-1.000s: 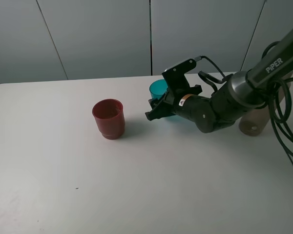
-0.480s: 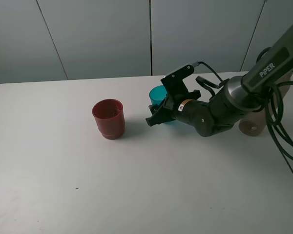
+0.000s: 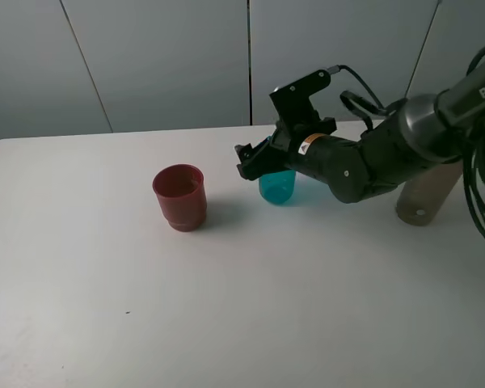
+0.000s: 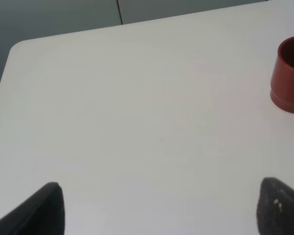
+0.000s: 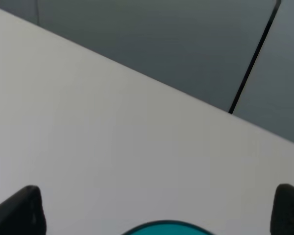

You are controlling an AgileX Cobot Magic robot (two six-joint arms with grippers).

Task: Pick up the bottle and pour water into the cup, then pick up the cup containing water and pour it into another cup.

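Teal cup released, right hand above it

Worktop (image 3: 105, 323) white, carries everything. Right arm reaches in from the right edge of the high view toward the middle. Bottle (image 3: 424, 198) stands upright at the far right, partly hidden behind the arm, well apart from the cups. Red cup (image 3: 179, 196) upright, left of centre, with a bare gap between it and the teal cup (image 3: 276, 186). Teal cup upright on the worktop, its long axis vertical.

Right hand (image 3: 255, 160) sits just above the teal cup's rim and toward its red-cup side; fingers (image 5: 32, 208) spread wide in the wrist view, teal rim low between them, nothing held. Left hand (image 4: 157, 208) is not seen in the high view; its wrist view shows both fingertips far apart over bare worktop, gripping nothing, red cup off to one side.

Key relation: teal cup lies directly below the right hand, and the right arm is clearly nearer than the left. Can't tell if either cup holds water, so how far along the pour is stays unclear.
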